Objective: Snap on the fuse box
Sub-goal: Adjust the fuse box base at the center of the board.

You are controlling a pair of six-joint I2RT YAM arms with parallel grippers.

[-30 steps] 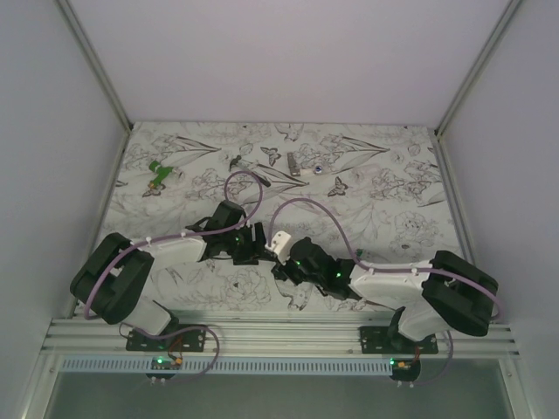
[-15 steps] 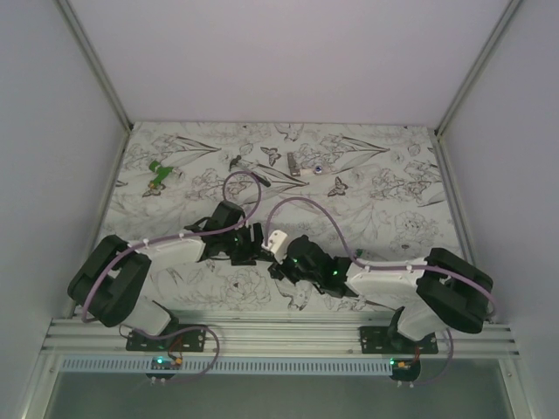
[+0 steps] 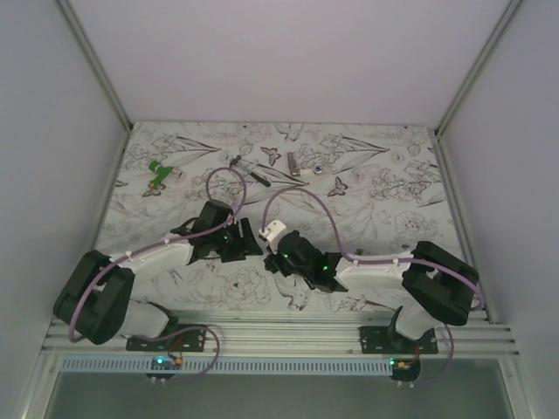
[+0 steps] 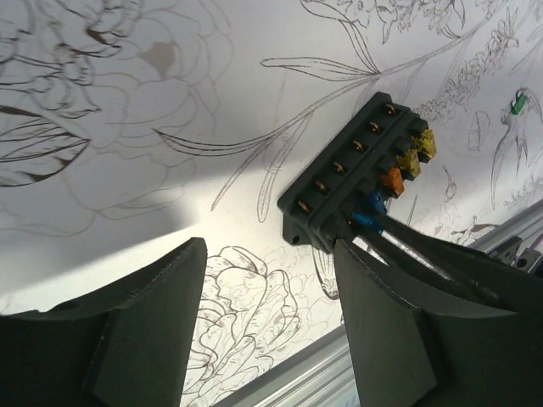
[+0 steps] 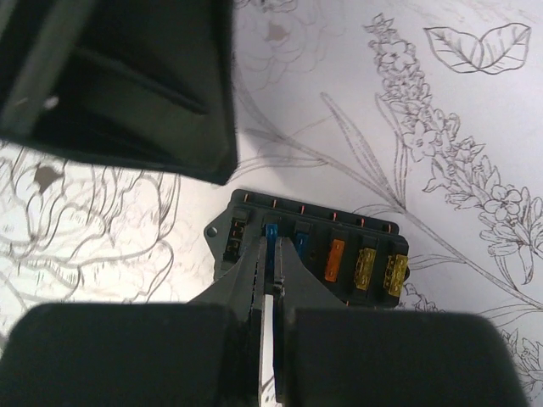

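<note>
Tilted up off the table, ribbed black plastic fuse box (image 4: 339,182), left hand (image 4: 270,254) released, right hand (image 5: 271,259) clenched.

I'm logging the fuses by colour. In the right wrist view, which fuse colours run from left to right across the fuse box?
Across the fuse box: blue fuse → second blue fuse → orange fuse → yellow fuse → second yellow fuse.
</note>
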